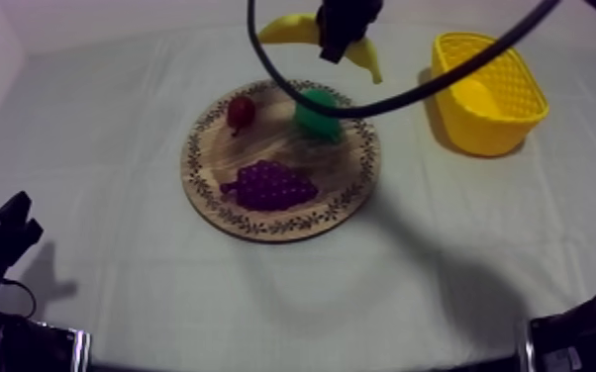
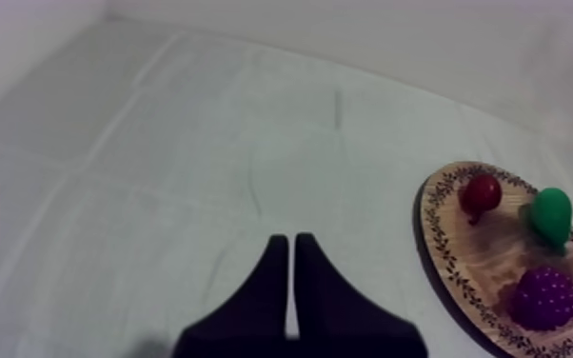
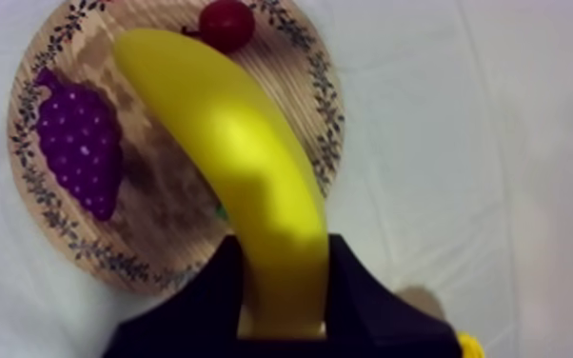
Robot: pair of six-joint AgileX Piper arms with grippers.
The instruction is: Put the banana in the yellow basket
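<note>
One banana (image 1: 284, 28), pear (image 1: 317, 117), bunch of grapes (image 1: 270, 185), small red fruit (image 1: 241, 112), round wooden board (image 1: 356, 188), yellow basket (image 1: 505, 129). Banana smooth, curved, plain yellow, clamped in right gripper (image 1: 340, 40), aloft at board's 12 o'clock rim; basket at 2 o'clock. Left gripper (image 2: 291, 246) narrow, fingers together

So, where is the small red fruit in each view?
Top view: small red fruit on the wooden board, left of the pear.
Left wrist view: on the board, beside the pear.
Right wrist view: near the board's rim, beyond the banana.
Shared landmark: the board.
</note>
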